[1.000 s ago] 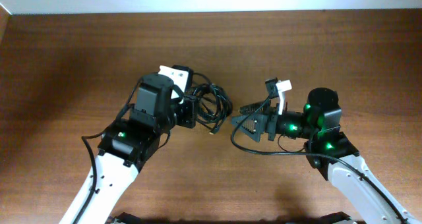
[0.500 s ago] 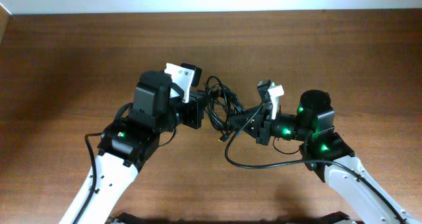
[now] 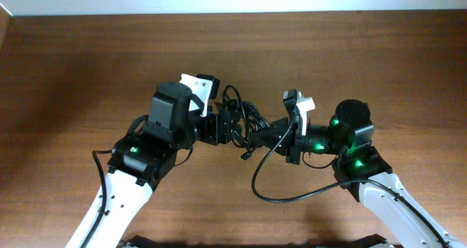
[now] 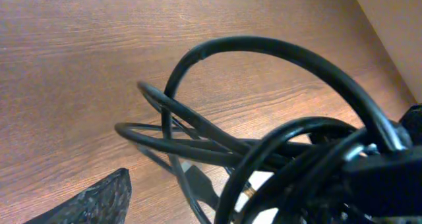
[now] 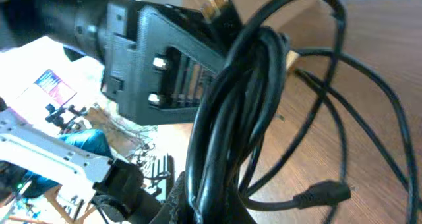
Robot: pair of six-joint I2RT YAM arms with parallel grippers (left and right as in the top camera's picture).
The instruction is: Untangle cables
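The black cables [image 3: 244,122] form a tangled bundle hanging between my two grippers above the brown table. My left gripper [image 3: 219,128] is at the bundle's left side, jaws apart. In the left wrist view one finger [image 4: 92,201] stands well clear of the cable loops [image 4: 264,145]. My right gripper [image 3: 277,135] is shut on the bundle's right side. The right wrist view shows thick strands [image 5: 244,99] running down into its jaws [image 5: 211,207]. A small plug end [image 5: 323,194] dangles to the right. Another metallic-tipped plug [image 3: 244,157] hangs below the bundle.
A long black wire [image 3: 281,193] loops over the table in front of the right arm. The table's far edge meets a white wall [image 3: 233,0]. The left gripper's black body [image 5: 151,59] fills the upper left of the right wrist view.
My right gripper has moved left into the bundle and shut on it. The left gripper was shut on the cables and now stands open.
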